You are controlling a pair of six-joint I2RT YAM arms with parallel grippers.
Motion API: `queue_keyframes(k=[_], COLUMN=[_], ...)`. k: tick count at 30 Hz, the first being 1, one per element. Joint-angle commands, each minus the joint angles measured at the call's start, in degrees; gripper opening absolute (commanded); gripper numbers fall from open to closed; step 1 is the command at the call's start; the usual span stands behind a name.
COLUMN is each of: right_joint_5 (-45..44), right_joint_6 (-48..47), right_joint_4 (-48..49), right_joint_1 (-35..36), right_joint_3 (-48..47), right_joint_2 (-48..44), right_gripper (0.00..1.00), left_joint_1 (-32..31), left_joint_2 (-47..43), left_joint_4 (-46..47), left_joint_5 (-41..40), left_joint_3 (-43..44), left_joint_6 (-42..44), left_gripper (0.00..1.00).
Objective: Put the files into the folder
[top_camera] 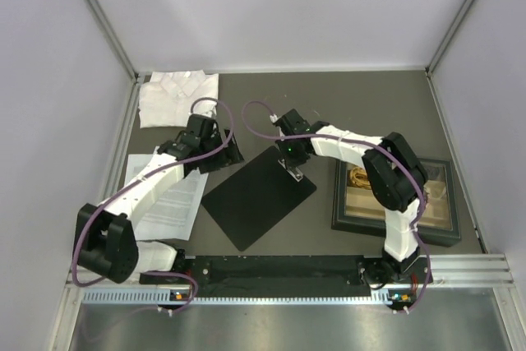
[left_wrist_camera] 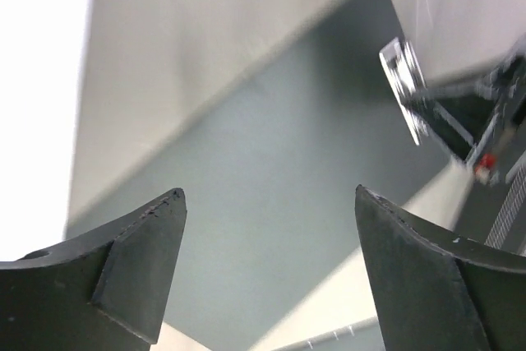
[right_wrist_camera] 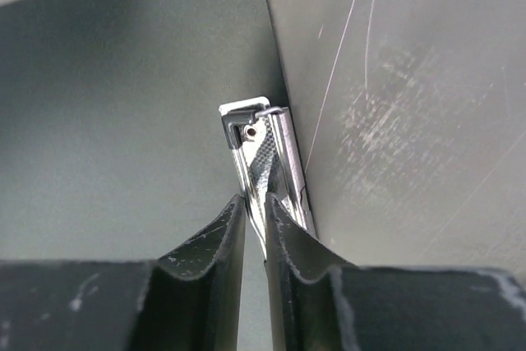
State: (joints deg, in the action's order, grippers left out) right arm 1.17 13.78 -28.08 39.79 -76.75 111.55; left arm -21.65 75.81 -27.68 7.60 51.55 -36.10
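Files (top_camera: 179, 210) lie left of centre under the left arm, outside the folder (top_camera: 255, 199) at mid-frame. Right gripper (right_wrist_camera: 255, 203) is pinched narrow on its clip (right_wrist_camera: 260, 133). Left gripper (left_wrist_camera: 269, 203) is wide and empty over the folder's upper-left edge. Step looks like clip-opening. Next, let go of the clip while the left gripper goes to the files.

Top view looks down; both wrist views closely share the folder (top_camera: 255, 199).

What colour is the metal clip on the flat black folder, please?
The clip is silver; right wrist view.
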Motion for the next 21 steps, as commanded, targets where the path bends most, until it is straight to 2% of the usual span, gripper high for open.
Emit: queue_keyframes(k=[1, 4, 8, 10, 13, 16, 18, 21], right_joint_5=[-3.46, -2.14, -1.43, 0.94, 5.93, 16.48, 17.37, 16.93], right_joint_6=[1.07, 1.95, 3.88, 6.07, 10.1, 18.43, 22.5, 30.06], right_joint_4=[-0.93, -1.1, -2.07, -1.63, 2.38, 11.0, 15.84, 22.17], right_joint_1=[0.9, 0.9, 0.9, 0.99, 0.82, 1.43, 2.74, 5.99], right_joint_3=[-2.53, -2.79, -5.95, -6.48, -6.57, -4.64, -5.77, -8.32], right_joint_2=[1.14, -0.1, -3.26, -5.54, -7.83, -6.88, -4.95, -0.29], right_gripper=[0.14, 0.16, 0.59, 0.68, 0.76, 0.79, 0.79, 0.79], left_joint_1=[2.31, 4.59, 7.93, 8.99, 9.08, 13.63, 20.66, 30.59], left_joint_2=[-1.11, 2.04, 8.29, 12.14, 15.33, 9.92, 7.08, 4.61], left_joint_4=[-9.04, -10.02, -10.38, -9.85, -14.06, -10.3, -6.53, -6.51], left_joint_5=[-12.86, -15.67, -16.82, -14.29, -18.91, -13.69, -4.81, -1.63], left_joint_3=[4.69, 6.97, 9.62, 10.41, 12.87, 10.26, 8.66, 7.87], left_joint_6=[4.28, 7.35, 10.43, 12.53, 12.28, 10.09, 6.59, 2.27], left_gripper=[0.89, 0.87, 0.83, 0.81, 0.79, 0.78, 0.8, 0.8])
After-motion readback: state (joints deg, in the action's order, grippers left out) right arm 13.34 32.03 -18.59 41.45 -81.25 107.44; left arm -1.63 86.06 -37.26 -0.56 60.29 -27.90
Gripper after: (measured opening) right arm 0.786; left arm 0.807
